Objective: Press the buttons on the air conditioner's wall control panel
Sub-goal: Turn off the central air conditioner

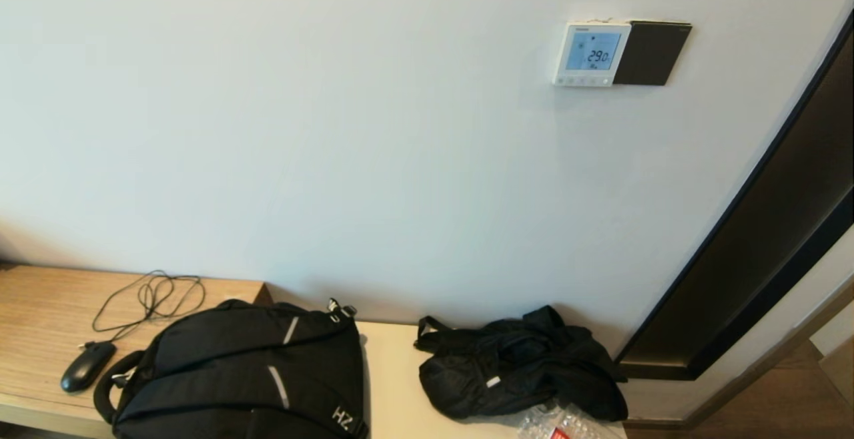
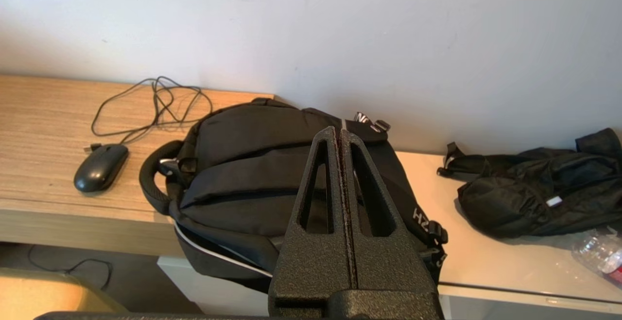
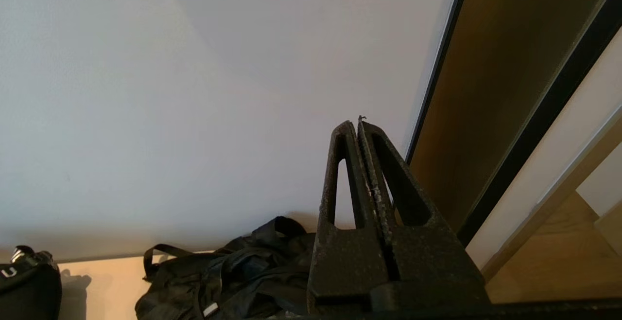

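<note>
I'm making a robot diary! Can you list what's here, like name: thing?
panel: white air conditioner's wall control panel on the wall, screen lit, showing 29.0
buttons: row of buttons under the screen
beside it: dark square panel
left gripper: shut, above the black backpack
right gripper: shut, near the wall, panel not in its view

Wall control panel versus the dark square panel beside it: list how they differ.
The wall control panel is white, the dark square panel dark brown. The control panel carries a lit pale-blue screen and a row of buttons; the dark panel looks blank. Both are squarish, mounted side by side on the wall.
</note>
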`<state>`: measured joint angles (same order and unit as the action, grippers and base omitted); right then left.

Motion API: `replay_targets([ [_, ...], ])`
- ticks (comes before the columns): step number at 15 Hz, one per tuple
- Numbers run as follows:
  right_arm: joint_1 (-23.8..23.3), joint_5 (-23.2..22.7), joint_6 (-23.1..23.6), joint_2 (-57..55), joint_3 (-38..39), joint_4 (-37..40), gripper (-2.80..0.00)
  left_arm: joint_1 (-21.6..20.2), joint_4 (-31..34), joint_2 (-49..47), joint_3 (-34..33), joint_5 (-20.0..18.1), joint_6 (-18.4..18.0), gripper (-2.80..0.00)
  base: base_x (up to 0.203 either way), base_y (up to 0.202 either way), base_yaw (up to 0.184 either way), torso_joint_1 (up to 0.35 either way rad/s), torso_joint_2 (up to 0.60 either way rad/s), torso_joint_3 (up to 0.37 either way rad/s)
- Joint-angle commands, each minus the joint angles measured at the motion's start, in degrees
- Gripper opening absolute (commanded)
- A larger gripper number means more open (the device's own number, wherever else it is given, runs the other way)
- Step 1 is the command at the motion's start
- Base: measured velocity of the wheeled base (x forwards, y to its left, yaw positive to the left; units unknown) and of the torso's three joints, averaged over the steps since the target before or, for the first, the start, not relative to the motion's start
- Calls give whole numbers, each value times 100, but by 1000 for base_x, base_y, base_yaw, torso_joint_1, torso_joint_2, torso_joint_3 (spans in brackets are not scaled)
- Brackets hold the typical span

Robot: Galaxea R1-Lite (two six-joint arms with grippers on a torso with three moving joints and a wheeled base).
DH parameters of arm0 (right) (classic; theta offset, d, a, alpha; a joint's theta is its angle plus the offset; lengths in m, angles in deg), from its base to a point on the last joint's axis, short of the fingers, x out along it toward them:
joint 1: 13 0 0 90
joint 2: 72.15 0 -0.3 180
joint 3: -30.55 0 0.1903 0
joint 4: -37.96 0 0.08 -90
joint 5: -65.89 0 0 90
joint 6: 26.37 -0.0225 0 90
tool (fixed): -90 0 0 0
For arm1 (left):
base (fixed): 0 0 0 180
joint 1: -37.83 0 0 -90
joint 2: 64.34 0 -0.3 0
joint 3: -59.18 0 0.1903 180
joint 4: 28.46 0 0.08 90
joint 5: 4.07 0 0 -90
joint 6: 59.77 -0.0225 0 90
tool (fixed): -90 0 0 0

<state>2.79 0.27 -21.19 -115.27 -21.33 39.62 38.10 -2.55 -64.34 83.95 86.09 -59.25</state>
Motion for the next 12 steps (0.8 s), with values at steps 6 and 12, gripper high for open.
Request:
replay_targets([
  [6, -1208, -1832, -20, 1094, 689, 1258, -280, 0, 1, 9, 0, 4, 0, -280, 0, 0, 0, 0, 0, 0],
  [12, -1616, -2190, 6, 2922, 2022, 2003, -280, 0, 1, 9, 0, 2, 0, -280, 0, 0, 0, 0, 0, 0],
])
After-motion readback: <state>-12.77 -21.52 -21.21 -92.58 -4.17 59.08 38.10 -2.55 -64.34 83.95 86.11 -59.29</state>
